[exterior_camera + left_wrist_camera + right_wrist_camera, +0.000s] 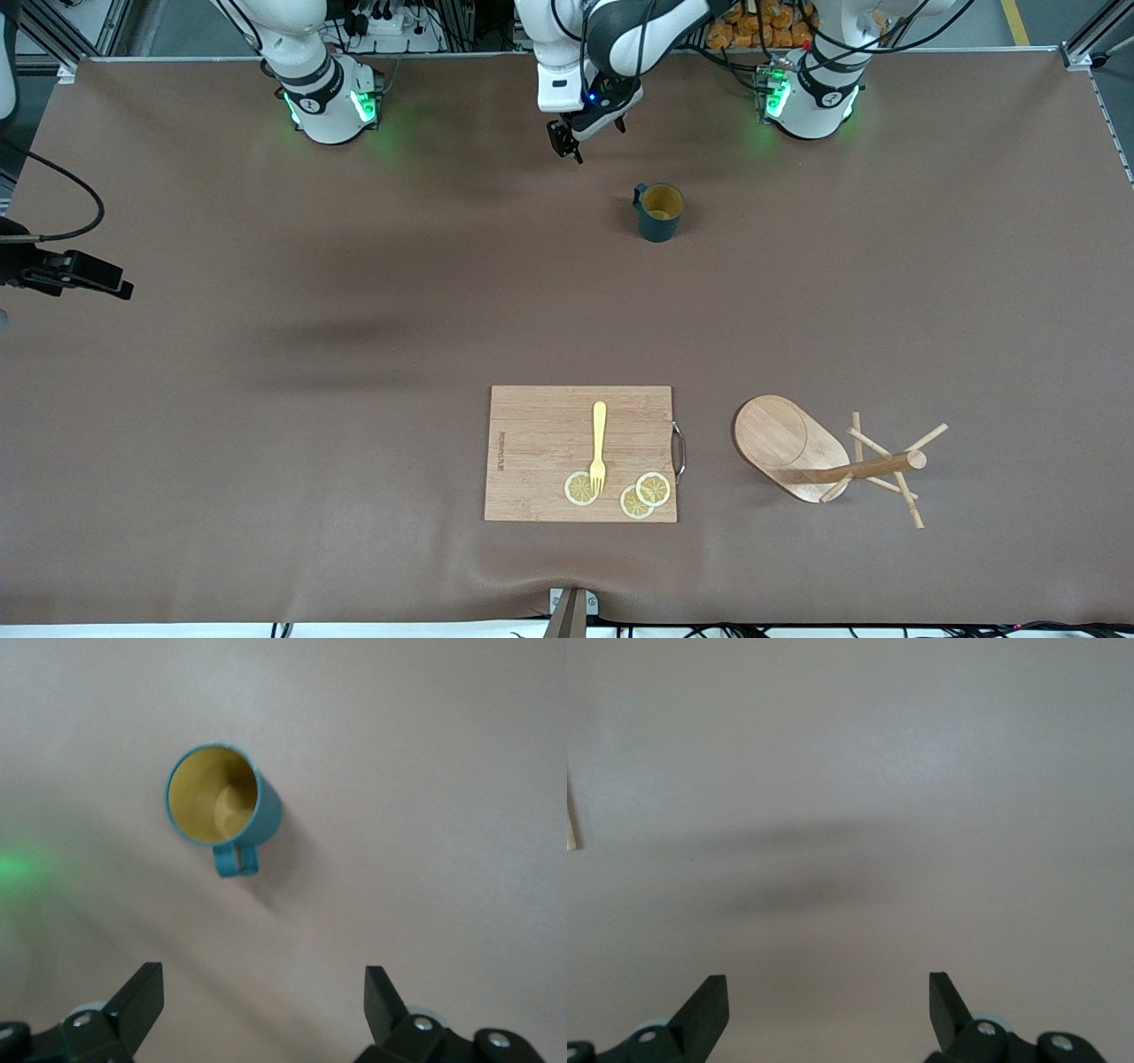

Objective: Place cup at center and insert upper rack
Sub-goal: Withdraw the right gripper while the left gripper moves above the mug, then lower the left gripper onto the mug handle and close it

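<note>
The dark teal cup (660, 213) stands upright on the brown mat near the robots' edge, its tan inside showing and its handle toward the right arm's end. In the left wrist view the cup (221, 806) lies a little ahead of my open, empty left gripper (264, 992). That left gripper (565, 146) hangs over the mat beside the cup. The upper rack (793, 443), a wooden mug tree, lies on its side near the front camera, pegs splayed. My right gripper (124, 288) is open and empty over bare mat (828, 992) at the right arm's end.
A rectangular wooden cutting board (532, 443) lies beside the upper rack, near the front camera. It carries a yellow fork (599, 443) and three lemon slices (645, 494). The arm bases stand along the robots' edge.
</note>
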`<control>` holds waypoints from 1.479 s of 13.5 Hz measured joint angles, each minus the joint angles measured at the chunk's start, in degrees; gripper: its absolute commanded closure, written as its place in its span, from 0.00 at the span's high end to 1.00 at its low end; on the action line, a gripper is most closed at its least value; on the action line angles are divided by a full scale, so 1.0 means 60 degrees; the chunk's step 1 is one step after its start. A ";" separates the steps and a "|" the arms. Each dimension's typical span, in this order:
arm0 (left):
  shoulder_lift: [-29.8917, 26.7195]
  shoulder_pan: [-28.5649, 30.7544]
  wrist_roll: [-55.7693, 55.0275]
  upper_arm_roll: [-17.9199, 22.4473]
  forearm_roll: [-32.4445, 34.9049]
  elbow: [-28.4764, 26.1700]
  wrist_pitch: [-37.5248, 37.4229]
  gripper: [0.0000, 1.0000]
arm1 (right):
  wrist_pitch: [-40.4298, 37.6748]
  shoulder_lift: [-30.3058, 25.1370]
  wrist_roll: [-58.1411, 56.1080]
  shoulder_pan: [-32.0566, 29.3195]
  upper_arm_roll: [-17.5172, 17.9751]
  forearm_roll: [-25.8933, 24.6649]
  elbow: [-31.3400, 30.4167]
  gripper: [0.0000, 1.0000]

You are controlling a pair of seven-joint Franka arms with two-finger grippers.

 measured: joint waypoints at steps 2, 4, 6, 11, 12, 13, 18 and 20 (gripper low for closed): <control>0.0044 -0.0220 -0.1157 0.0002 0.0516 -0.0226 -0.0056 1.00 | 0.0005 -0.0056 -0.0102 0.0201 -0.0247 -0.0048 -0.0181 1.00; 0.0048 -0.0537 -0.2452 0.0005 0.0898 -0.0580 -0.0079 1.00 | 0.0001 -0.0140 -0.0177 0.0325 -0.0335 -0.0168 -0.0228 1.00; 0.0048 -0.0742 -0.3662 0.0005 0.1242 -0.0746 -0.0257 1.00 | -0.0098 -0.0374 -0.0207 0.0479 -0.0367 -0.0190 -0.0228 1.00; 0.0047 -0.1089 -0.4933 0.0009 0.1912 -0.0948 -0.0622 1.00 | -0.0702 -0.1170 -0.0194 0.1374 -0.0352 -0.0185 -0.0141 1.00; 0.0054 -0.1109 -0.5140 0.0011 0.2124 -0.1081 -0.0624 1.00 | -0.0728 -0.1274 -0.0194 0.1466 -0.0352 -0.0176 -0.0141 1.00; 0.0080 -0.1127 -0.5252 0.0014 0.2274 -0.1201 -0.0624 1.00 | -0.0730 -0.1334 -0.0194 0.1518 -0.0352 -0.0171 -0.0140 1.00; 0.0913 -0.1511 -0.5424 0.0038 0.3052 -0.1464 -0.0940 1.00 | -0.0555 -0.1353 -0.0196 0.1649 -0.0355 -0.0105 -0.0143 1.00; 0.1289 -0.1826 -0.5666 0.0243 0.3399 -0.1466 -0.1208 1.00 | -0.0546 -0.1353 -0.0196 0.1649 -0.0371 0.0035 -0.0143 1.00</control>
